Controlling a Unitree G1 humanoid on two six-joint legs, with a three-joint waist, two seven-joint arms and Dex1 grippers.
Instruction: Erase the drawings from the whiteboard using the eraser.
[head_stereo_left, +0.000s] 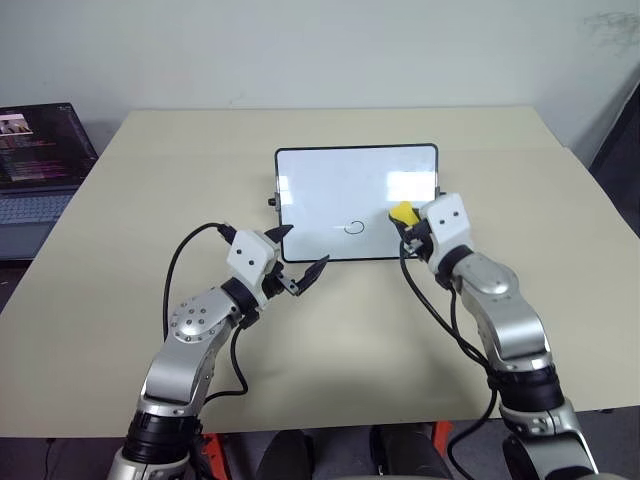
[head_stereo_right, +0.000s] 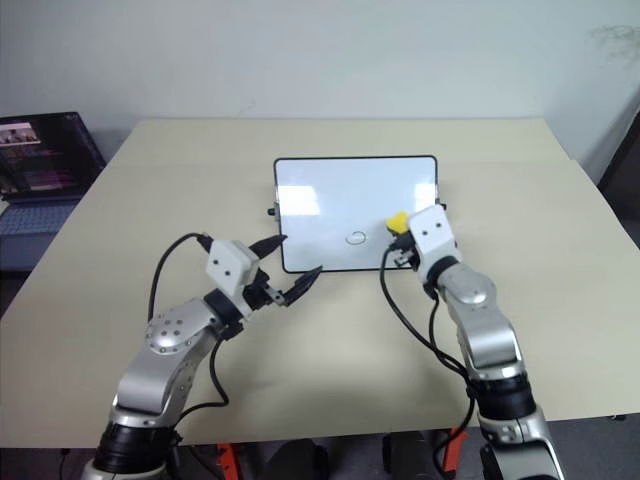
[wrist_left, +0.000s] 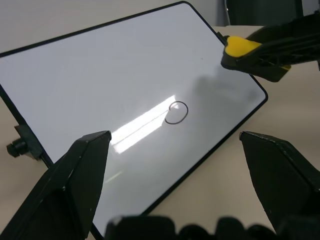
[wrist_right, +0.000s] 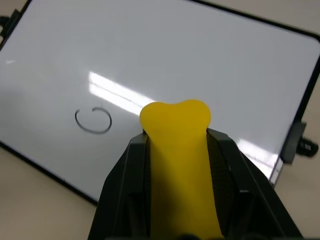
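Whiteboard (head_stereo_left: 340, 190) propped at a tilt on tan table (head_stereo_left: 120, 300), just ahead of both claws. One drawing (head_stereo_left: 354, 227), a thin black loop, near the board's front edge, between the two claws and closer to the right one. Eraser (wrist_right: 177, 150), yellow, pinched between the right claw's (head_stereo_left: 405, 222) black fingers (wrist_right: 122, 190), its rounded tip sticking out past them, over the board's front right part, just right of the loop. Cannot tell whether eraser touches the surface. Left claw (head_stereo_left: 298, 258) spread wide, holding nothing, pointing at the board's front left corner, fingertips just short of the frame. Black knob (wrist_left: 12, 147) on the board's left edge. Laptop (head_stereo_left: 35, 165) well off to the left of left claw, screen lit.
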